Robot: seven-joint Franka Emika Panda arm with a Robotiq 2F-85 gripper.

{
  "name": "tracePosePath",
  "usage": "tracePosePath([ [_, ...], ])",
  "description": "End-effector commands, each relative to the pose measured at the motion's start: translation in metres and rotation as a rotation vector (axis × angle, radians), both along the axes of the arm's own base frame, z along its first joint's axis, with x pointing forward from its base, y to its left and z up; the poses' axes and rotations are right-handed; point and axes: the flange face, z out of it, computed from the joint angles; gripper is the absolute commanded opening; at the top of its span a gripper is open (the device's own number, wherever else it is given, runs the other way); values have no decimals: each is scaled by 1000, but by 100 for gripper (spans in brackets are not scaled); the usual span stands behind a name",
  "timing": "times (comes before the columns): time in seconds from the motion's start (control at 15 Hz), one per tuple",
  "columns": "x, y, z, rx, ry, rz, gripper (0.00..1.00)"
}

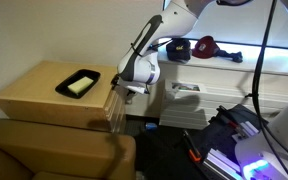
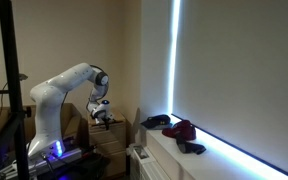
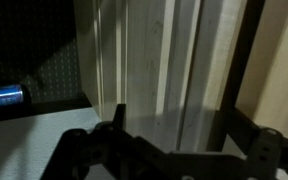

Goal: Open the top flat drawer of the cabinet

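One end effector sits at the top flat drawer of the cabinet, likely to pull it. Open or closed cannot be told.

dim room, beige wall, bright window strip above a white ledge.

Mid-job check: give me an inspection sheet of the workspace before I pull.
Surface: cabinet top is flat and carries a black tray.
Job's things: top flat drawer is beside the gripper; open or shut unclear.
Clutter: dark and red items on the white ledge.
Gripper: gripper is at the drawer face; jaws open.
Cables: black cable hangs near the ledge.
Surroundings: brown seat in the foreground.
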Motion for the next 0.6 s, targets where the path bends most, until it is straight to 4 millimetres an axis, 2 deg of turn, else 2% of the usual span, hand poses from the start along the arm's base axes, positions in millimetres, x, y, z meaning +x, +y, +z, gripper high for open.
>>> tracePosePath([
  [0.0, 11, -5, -14, 15, 24, 3, 100],
  [0.27, 23, -10, -32, 45, 34, 13, 100],
  [0.47, 28, -9, -36, 76, 1, 60, 100],
  [0.53, 25, -12, -37, 78, -9, 90, 100],
])
